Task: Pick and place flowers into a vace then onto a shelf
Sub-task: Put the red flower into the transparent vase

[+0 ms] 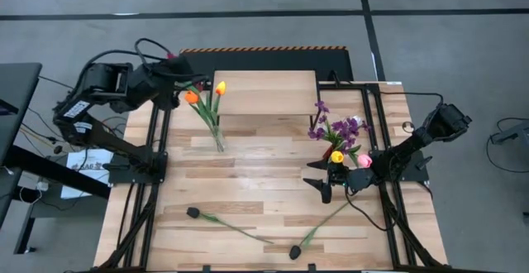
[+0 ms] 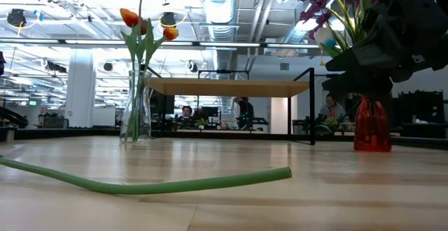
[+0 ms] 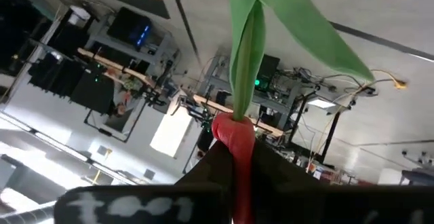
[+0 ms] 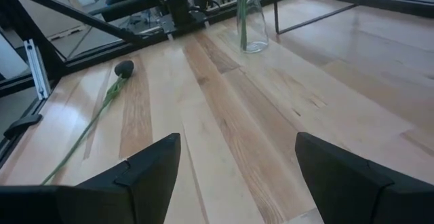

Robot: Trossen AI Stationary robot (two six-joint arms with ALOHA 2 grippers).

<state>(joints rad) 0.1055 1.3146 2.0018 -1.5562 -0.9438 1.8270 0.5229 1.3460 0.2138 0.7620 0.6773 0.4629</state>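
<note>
My left gripper (image 1: pixel 178 80) is high over the table's far left corner, shut on a red flower (image 3: pixel 235 137) whose green stem and leaf (image 3: pixel 247 41) reach away from the fingers. A clear vase (image 1: pixel 218 143) holds an orange flower (image 1: pixel 192 97) and a yellow flower (image 1: pixel 220 86). It stands in front of the light-wood shelf (image 1: pixel 266 93). My right gripper (image 1: pixel 326 183) is open, low over the table, beside the red vase (image 2: pixel 371 127) of purple, yellow and pink flowers (image 1: pixel 339 132). Two black flowers (image 1: pixel 193 213) (image 1: pixel 294 252) lie flat on the table. My left gripper pinches the red flower's head (image 3: pixel 234 149) between its two fingers, close to where the head meets the stem. The stem runs on ahead, in line with the fingers. The flower is lifted clear of the table.
The black flowers' green stems (image 2: pixel 175 184) cross the near part of the table. In the right wrist view one black flower (image 4: pixel 123 68) lies ahead on bare planks, with the clear vase (image 4: pixel 247 20) beyond. Black frame rails (image 1: pixel 157 141) run along both table sides.
</note>
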